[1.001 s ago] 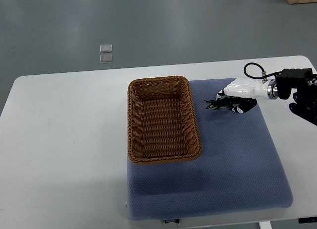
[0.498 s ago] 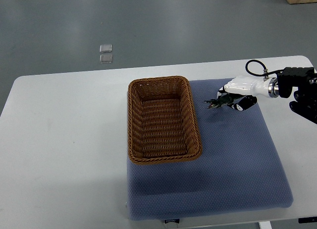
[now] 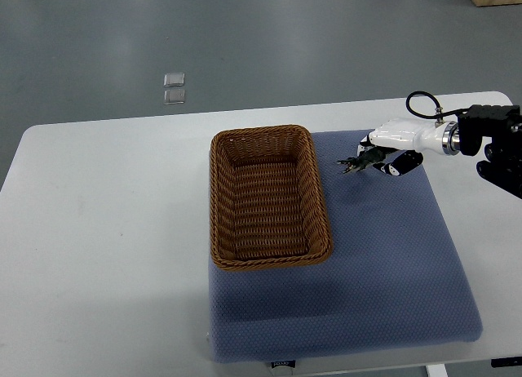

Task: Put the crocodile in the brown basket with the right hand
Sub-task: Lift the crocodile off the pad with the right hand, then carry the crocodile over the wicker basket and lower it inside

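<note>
**A:** Where does the crocodile sit, and why there?

**B:** It is pinched in the fingers of the right hand, whose arm enters from 3 o'clock. The toy hangs over the blue mat, just off the brown basket toward 2 o'clock from the basket's middle. Its snout end points at the rim. It looks held clear of the mat, probably so it can cross the woven wall without snagging.

**A:** And the hand's state?

**B:** Closed around the toy's rear half, the front half sticking out toward 9 o'clock. That likely lets it drop nose-first once it is over the opening.

**A:** Why the mat under the basket?

**B:** Probably as a soft, non-slip base on the tabletop.

**A:** The count?

**B:** One crocodile, one basket with nothing inside, one mat, one hand in view. Two small clear squares lie on the floor toward 11 o'clock.
</note>
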Available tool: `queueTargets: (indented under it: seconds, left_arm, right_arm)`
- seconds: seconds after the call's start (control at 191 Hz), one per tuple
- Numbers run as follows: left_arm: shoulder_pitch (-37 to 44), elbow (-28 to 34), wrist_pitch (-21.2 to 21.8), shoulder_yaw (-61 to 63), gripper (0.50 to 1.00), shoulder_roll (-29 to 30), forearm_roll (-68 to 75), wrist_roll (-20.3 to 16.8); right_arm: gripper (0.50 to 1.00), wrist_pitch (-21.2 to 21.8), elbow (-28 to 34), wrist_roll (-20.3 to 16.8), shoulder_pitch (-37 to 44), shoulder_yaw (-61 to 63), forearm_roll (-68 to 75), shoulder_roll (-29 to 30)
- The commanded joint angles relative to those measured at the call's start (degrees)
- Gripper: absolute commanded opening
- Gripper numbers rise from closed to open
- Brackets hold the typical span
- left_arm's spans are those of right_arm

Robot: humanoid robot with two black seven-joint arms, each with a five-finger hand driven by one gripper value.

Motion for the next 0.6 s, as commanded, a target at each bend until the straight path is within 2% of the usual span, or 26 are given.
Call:
queueTargets:
  seconds: [0.0, 0.414, 0.592]
  left_arm:
    - [0.0, 0.0, 0.0, 0.0, 1.0, 0.0, 0.0, 0.1]
    - [0.0, 0.0, 0.0, 0.0, 1.0, 0.0, 0.0, 0.0]
    - [0.0, 0.0, 0.0, 0.0, 1.0, 0.0, 0.0, 0.1]
  right_arm:
    - [0.5, 0.6, 0.0, 0.0, 1.1, -0.1, 0.0, 0.0]
    - [0.5, 4.6, 0.3, 0.0, 8.3, 0.0, 0.0, 0.4]
    - [0.5, 6.4, 0.6, 0.0, 11.9, -0.1, 0.0, 4.7]
